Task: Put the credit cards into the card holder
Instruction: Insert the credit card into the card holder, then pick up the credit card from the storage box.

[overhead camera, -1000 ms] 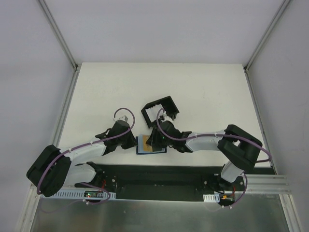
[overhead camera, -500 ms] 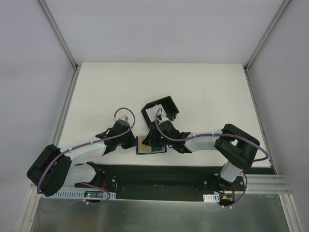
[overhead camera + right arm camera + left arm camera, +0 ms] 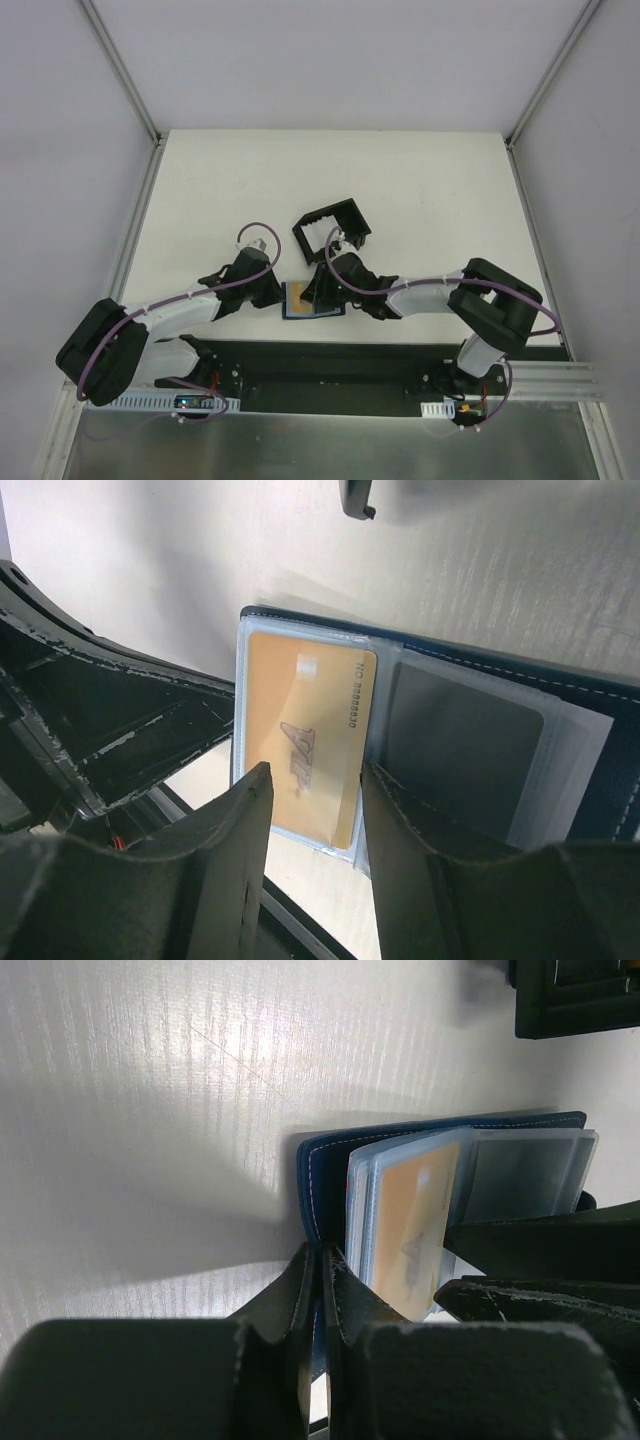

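Note:
The card holder (image 3: 325, 309), a navy wallet, lies open near the table's front edge between both grippers. A tan credit card (image 3: 300, 297) marked VIP sits in a clear sleeve on its left half. In the left wrist view my left gripper (image 3: 322, 1252) is shut on the wallet's navy cover edge (image 3: 322, 1160), beside the tan card (image 3: 410, 1230). In the right wrist view my right gripper (image 3: 315, 772) is open, its fingers (image 3: 232, 830) straddling the near end of the tan card (image 3: 300, 710) above the wallet (image 3: 600, 770). Another card, dark grey, shows beside the tan one.
A black open-sided box frame (image 3: 335, 225) stands just behind the wallet, also at the top right of the left wrist view (image 3: 575, 995). The dark base rail (image 3: 330, 365) runs along the table's front edge, close below the wallet.
The right wrist has shifted slightly over the wallet. The left arm and the wallet stay where they were.

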